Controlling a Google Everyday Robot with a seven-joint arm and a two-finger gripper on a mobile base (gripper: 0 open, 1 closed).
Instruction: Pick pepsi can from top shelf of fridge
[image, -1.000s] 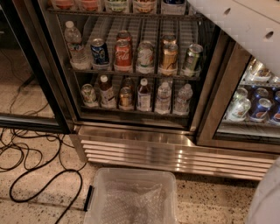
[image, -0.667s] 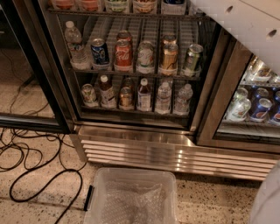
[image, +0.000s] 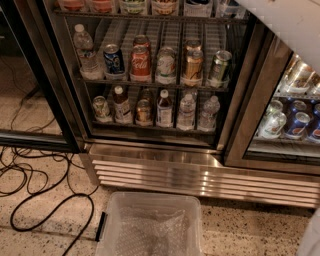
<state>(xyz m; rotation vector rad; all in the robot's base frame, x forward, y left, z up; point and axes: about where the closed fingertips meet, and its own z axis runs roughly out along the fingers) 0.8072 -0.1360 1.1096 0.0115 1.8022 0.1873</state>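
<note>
The fridge (image: 165, 172) is stainless steel with a louvred base grille, and its middle compartment stands open to view. A blue pepsi can (image: 114, 59) stands upright on a grey wire shelf (image: 150, 85), second from its left end, between a water bottle (image: 85, 50) and a red Coca-Cola can (image: 140, 62). A higher wire shelf (image: 150, 16) at the frame's top edge carries several drinks that are cut off. Only a white part of my arm (image: 290, 25) shows at the top right, to the right of the cans. My gripper is out of view.
A gold-brown can (image: 194, 65) and other cans share the pepsi's shelf. Bottles and cans fill the shelf below (image: 155, 125). More blue cans (image: 298, 122) sit behind the right glass door. A clear plastic bin (image: 150, 225) stands on the floor in front. Black cables (image: 35, 185) lie at left.
The white arm part at the top right has drawn back slightly toward the upper right. The cans and the view are unchanged.
</note>
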